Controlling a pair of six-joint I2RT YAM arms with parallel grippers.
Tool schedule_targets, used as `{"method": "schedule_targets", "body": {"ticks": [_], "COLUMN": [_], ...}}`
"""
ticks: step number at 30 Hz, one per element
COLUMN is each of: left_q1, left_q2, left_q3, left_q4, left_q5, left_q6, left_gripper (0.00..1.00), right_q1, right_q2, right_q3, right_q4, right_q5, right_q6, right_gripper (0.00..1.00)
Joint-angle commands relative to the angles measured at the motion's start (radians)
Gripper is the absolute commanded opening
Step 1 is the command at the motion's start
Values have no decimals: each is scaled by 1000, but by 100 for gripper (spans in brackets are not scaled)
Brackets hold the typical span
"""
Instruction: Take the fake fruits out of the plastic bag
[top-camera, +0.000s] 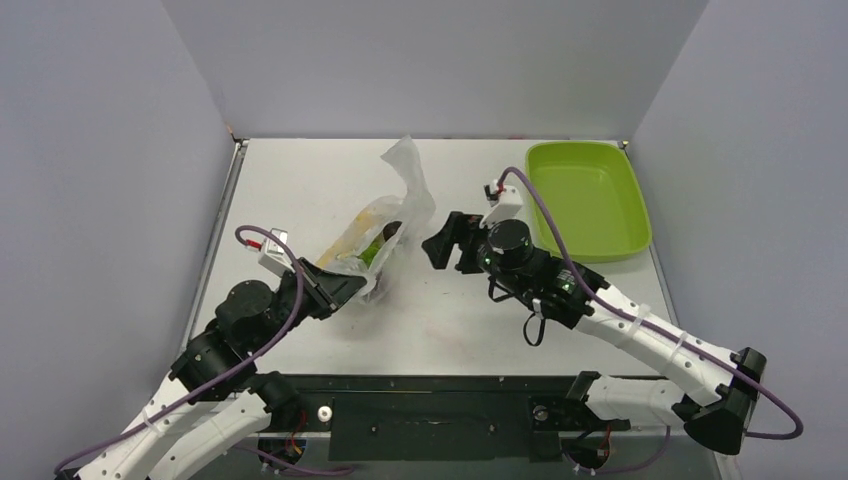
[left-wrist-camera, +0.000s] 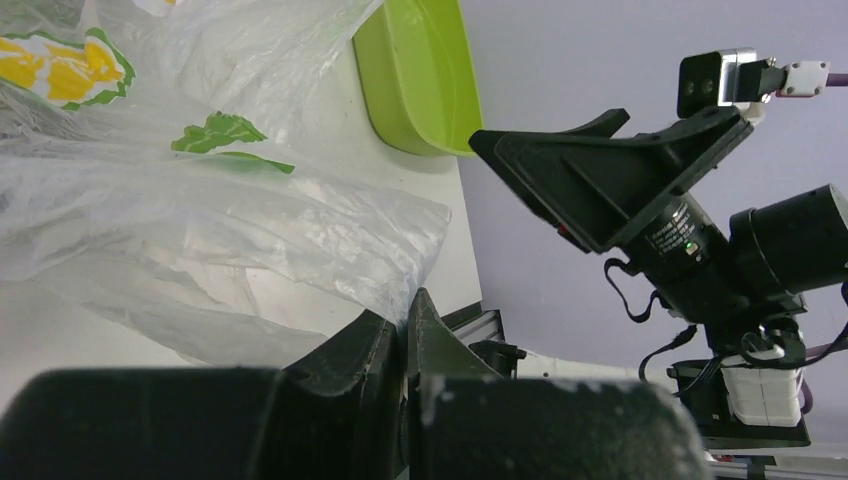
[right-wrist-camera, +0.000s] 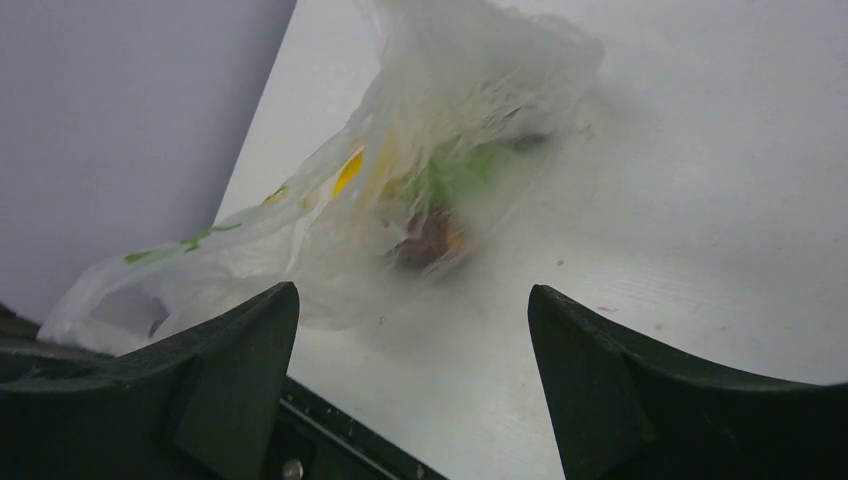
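The clear flower-printed plastic bag (top-camera: 392, 218) lies on the white table, its far end sticking up. Fake fruits show through the film: yellow, green (top-camera: 372, 250) and a dark reddish one (right-wrist-camera: 428, 240). My left gripper (top-camera: 352, 287) is shut on the bag's near edge; in the left wrist view the film (left-wrist-camera: 300, 240) runs pinched between the closed fingers (left-wrist-camera: 440, 345). My right gripper (top-camera: 437, 245) is open and empty, just right of the bag, its fingers (right-wrist-camera: 240, 340) spread wide and aimed at the fruits inside.
A lime-green tray (top-camera: 585, 200) stands at the back right of the table, also seen in the left wrist view (left-wrist-camera: 415, 80). Grey walls close in the table on three sides. The table's front edge rail runs below both arms.
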Motion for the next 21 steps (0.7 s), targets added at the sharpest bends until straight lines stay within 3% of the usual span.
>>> {"method": "schedule_targets", "body": {"ticks": [1,9,21], "left_q1": [2,2,3], "left_q2": [-21,-77,-69], "left_q3": [-45,-124,-53], "left_q4": [44,64,-13], "left_q5": [0,-5,-37], "left_q6": [-51,-92,-12], "left_gripper": [0,0,0], "right_q1": [103,151,178], "right_q2": [30,246,425], "right_q3": [-68,12,79], "right_q4": [229,330,364], "right_q5": [-44,-15,119], "right_q6": [76,148,258], "right_gripper": [80,79,74]}}
